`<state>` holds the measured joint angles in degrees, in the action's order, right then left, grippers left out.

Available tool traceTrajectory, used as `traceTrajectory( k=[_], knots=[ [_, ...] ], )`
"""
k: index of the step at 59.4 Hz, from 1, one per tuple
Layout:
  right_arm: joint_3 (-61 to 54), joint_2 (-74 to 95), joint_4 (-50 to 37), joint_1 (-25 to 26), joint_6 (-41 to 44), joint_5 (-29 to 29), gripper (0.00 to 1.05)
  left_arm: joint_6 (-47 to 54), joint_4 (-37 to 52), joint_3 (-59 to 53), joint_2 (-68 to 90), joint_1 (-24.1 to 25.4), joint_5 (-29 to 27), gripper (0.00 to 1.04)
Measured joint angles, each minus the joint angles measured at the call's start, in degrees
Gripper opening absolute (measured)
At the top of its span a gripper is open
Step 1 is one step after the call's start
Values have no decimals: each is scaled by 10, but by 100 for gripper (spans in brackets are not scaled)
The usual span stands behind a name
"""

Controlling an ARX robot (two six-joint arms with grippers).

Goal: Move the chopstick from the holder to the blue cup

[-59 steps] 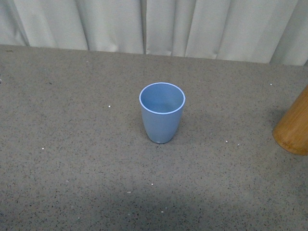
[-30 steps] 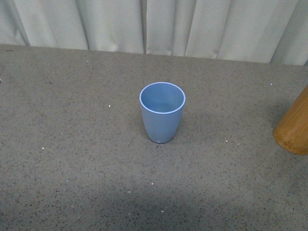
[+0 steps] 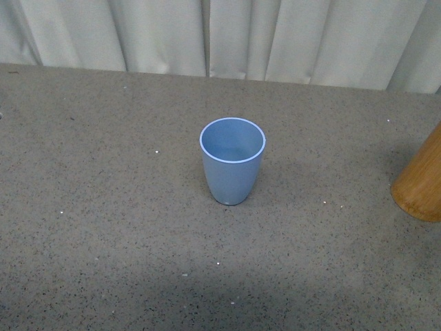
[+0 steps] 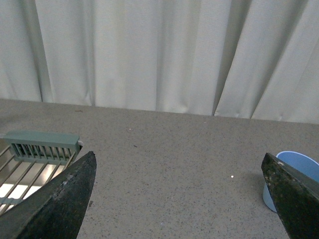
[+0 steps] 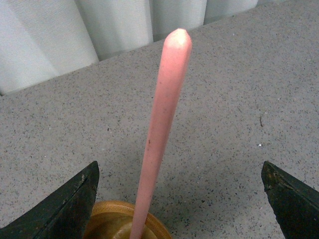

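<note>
The chopstick (image 5: pixel 162 129) was seen standing in the holder (image 5: pixel 114 214), well to the right of the blue cup (image 3: pixel 232 162) on the counter (image 3: pixel 103 207); the right fingers (image 5: pixel 70 204) were spread wide on either side of it, with nothing touched; the left fingers (image 4: pixel 60 199) were likewise spread and empty, well away from the blue cup. No grasp was judged to have been made yet; if the right fingers were closed off-centre, the thin stick could be pushed aside and missed, or the holder tipped; if it were pinched loosely or lifted at a slant, it could be dragged against the holder's rim and dropped; once carried over, its lower tip could be knocked against the blue cup and the cup toppled.
</note>
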<state>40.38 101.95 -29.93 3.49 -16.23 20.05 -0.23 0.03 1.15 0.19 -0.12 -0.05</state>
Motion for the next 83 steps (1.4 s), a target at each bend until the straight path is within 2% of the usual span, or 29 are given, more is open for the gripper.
traceTrajectory(
  k=[43,65,83],
  knots=[
    [15,31,-21,-2,-7,11,95,0,0,0,0,0,0,98],
    [15,38,-38,-8,-27,35,95,0,0,0,0,0,0,98],
    [15,43,-44,-14,-28,43,50,0,0,0,0,0,0,98]
  ],
)
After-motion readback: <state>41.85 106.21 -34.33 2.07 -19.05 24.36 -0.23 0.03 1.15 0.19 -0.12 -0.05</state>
